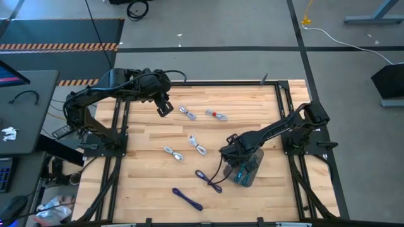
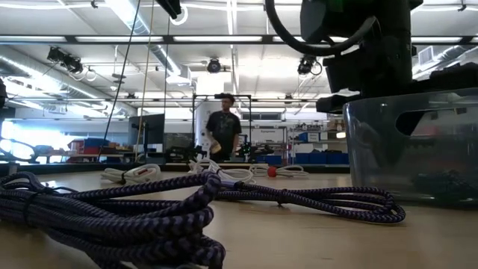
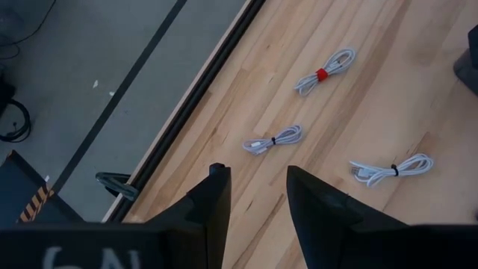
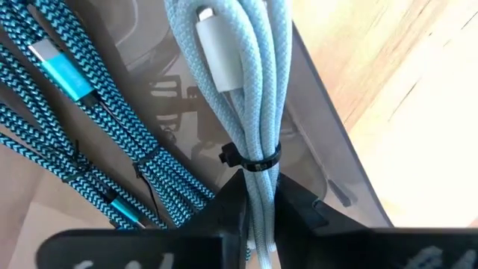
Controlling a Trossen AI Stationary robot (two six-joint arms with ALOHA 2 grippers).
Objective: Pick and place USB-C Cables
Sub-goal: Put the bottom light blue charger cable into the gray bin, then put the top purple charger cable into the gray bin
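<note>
1. USB-C cables lie scattered on the wooden desk [image 1: 145, 157]: we count four pale grey bundles mid-desk, among them one with a red tie [image 1: 216, 114], another just beside it [image 1: 187, 113], and two nearer the centre [image 1: 198, 145] [image 1: 173, 153].
2. We see two dark blue-purple bundles [image 1: 208, 180] [image 1: 187, 198] toward the front edge, apart from each other.
3. Our right hand [image 4: 258, 217] sits over the grey translucent tray [image 1: 252, 178], its fingers closed on a pale grey cable [image 4: 239, 90] hanging into the tray beside teal cables [image 4: 82, 134].
4. Our left hand [image 3: 258, 198] hovers above the desk's far left part, fingers parted a narrow way and holding nothing.
5. We see a person [image 2: 223, 127] standing in the room beyond.
</note>
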